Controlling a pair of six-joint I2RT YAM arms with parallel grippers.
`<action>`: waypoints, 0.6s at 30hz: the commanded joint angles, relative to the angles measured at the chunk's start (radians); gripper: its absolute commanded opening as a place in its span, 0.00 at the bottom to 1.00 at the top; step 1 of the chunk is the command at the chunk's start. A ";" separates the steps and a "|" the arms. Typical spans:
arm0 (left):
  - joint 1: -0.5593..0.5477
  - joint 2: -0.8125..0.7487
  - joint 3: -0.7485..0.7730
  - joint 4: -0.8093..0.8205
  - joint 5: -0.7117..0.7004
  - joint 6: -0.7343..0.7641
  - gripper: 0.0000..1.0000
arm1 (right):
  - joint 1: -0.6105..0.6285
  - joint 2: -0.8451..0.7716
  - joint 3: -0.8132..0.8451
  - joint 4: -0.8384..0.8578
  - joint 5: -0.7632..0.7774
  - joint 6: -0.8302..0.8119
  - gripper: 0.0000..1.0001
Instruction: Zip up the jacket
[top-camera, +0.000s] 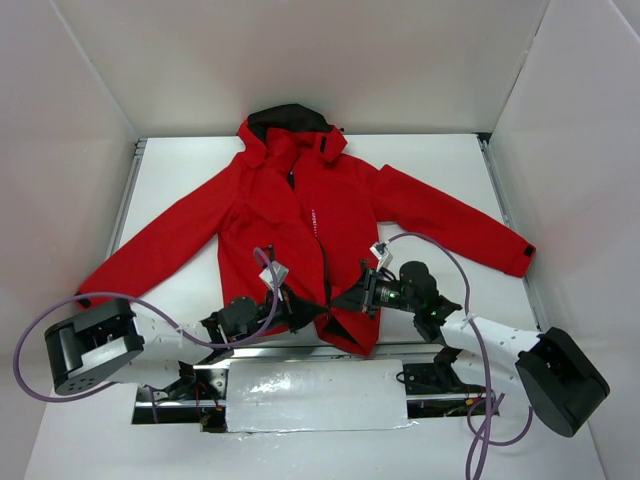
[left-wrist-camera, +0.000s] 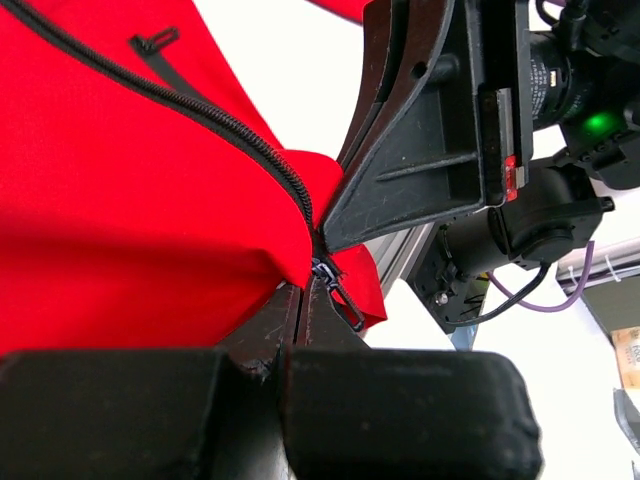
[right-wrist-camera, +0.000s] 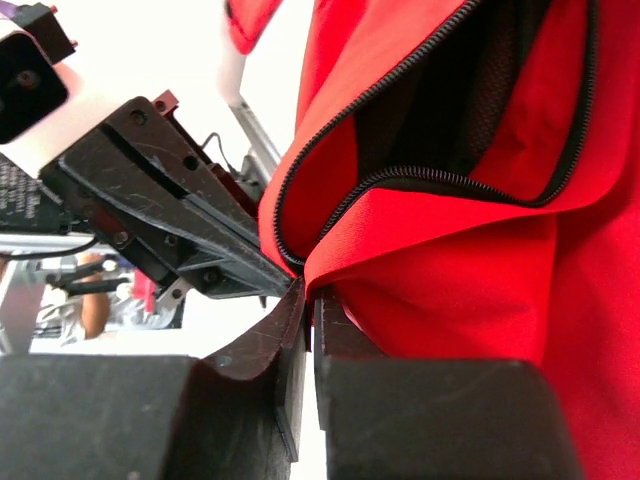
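The red jacket (top-camera: 300, 200) lies spread front-up on the white table, black-lined hood at the far end. Its front zipper stands open lower down. Both grippers meet at the bottom hem. My left gripper (top-camera: 305, 310) (left-wrist-camera: 303, 290) is shut on the hem right under the zipper slider (left-wrist-camera: 325, 270), whose pull tab (left-wrist-camera: 348, 303) hangs loose to the right. My right gripper (top-camera: 345, 300) (right-wrist-camera: 310, 295) is pinched on the other front edge of the jacket (right-wrist-camera: 450, 280), a thin slit between its jaws. Open zipper teeth (right-wrist-camera: 330, 130) curve above it.
White walls enclose the table on three sides. A metal rail (top-camera: 300, 350) and a white cover plate (top-camera: 315, 395) run along the near edge between the arm bases. Purple cables (top-camera: 460, 270) loop over both arms. The sleeves reach out to each side.
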 joint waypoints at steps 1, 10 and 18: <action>-0.021 0.039 -0.025 0.060 0.089 -0.052 0.00 | -0.022 0.017 0.043 0.054 0.136 -0.036 0.09; -0.021 0.122 -0.028 0.141 0.067 -0.097 0.00 | -0.015 0.042 0.040 -0.082 0.241 -0.056 0.18; -0.018 0.213 -0.015 0.222 0.106 -0.115 0.00 | -0.010 -0.033 0.048 -0.108 0.209 -0.070 0.35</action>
